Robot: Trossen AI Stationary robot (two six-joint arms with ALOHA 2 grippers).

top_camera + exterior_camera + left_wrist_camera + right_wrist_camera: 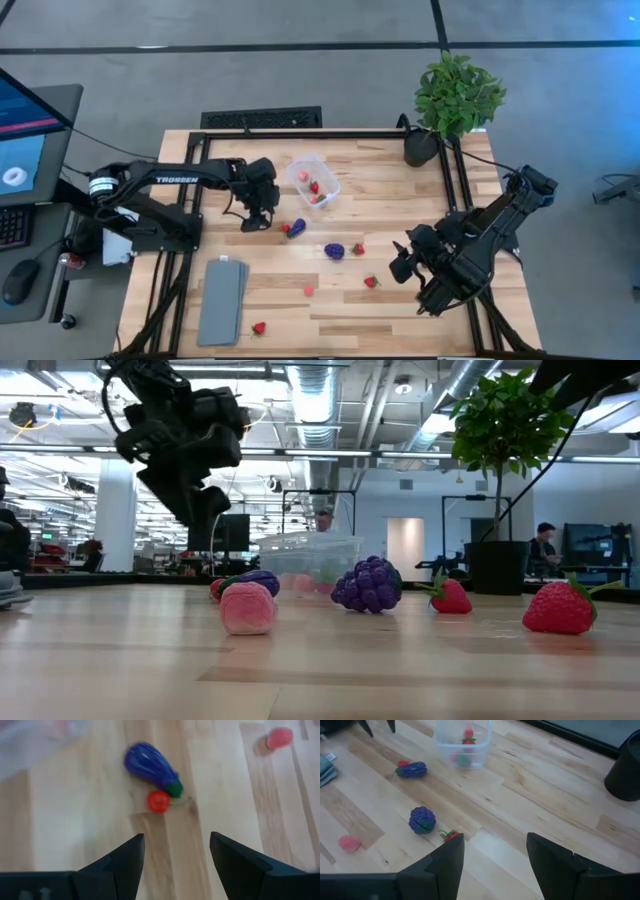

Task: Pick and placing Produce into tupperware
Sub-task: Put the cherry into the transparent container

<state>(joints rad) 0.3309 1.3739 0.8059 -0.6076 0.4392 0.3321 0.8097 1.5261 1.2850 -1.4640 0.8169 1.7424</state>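
The clear tupperware (313, 181) stands at the table's far middle with strawberries and a pink piece inside. My left gripper (258, 220) hangs open, slanting down, just left of a purple eggplant (150, 765) and a small round red fruit that lie touching on the wood; nothing is between its fingers. More produce lies loose: a grape cluster (334, 251), strawberries (358, 249) (371, 282) (259, 328) and a pink piece (309, 291). My right gripper (405, 262) waits open above the table's right side.
A flat grey slab (222, 300) lies at the near left. A leafy plant in a dark pot (422, 146) stands at the far right corner. Bare wood lies between the tupperware (463, 742) and the grape cluster (422, 820).
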